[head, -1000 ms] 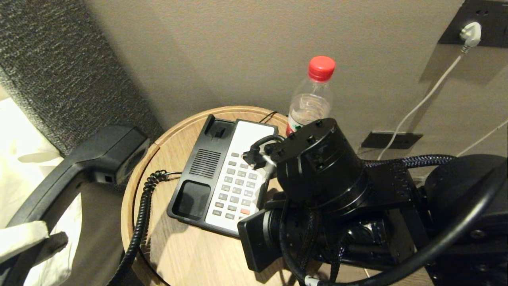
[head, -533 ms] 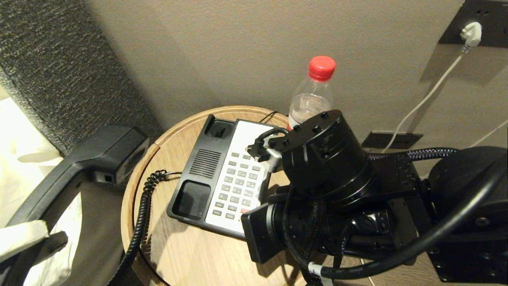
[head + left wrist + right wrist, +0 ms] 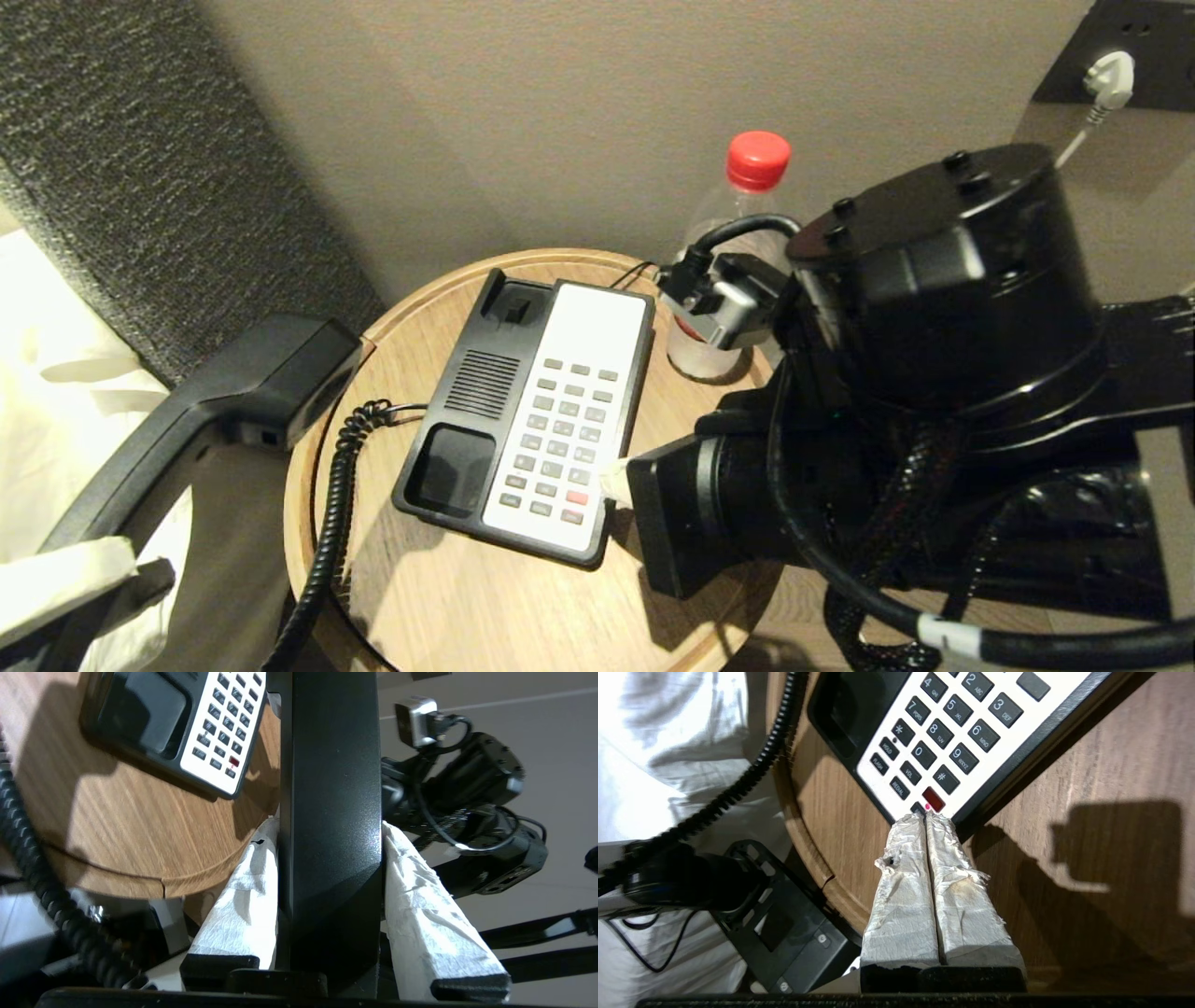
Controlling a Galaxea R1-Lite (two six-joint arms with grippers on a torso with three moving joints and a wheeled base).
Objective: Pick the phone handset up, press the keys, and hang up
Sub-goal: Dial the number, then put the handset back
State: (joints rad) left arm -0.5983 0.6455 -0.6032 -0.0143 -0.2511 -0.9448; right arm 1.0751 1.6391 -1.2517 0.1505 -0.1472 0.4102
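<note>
The black phone handset (image 3: 187,420) hangs off the table's left side, lifted from the base. My left gripper (image 3: 89,569) is shut on its middle. In the left wrist view both white-wrapped fingers (image 3: 243,891) press the handset (image 3: 329,788) from either side. Its coiled cord (image 3: 327,532) runs down past the table edge. The black-and-white phone base (image 3: 532,420) lies on the round table with its cradle empty. My right gripper (image 3: 926,816) is shut, with nothing in it. Its tips lie over the keypad's near corner beside the red key (image 3: 933,799); contact cannot be told.
A clear bottle with a red cap (image 3: 747,215) stands behind the phone, close to my right wrist. The wooden table (image 3: 448,597) has a raised rim. A wall lies behind it, with a white plug (image 3: 1108,79) at upper right. White bedding (image 3: 37,411) is on the left.
My right arm has risen and drawn back to the right, off the middle of the keypad, so the keys now show. The left gripper still holds the handset in the same place.
</note>
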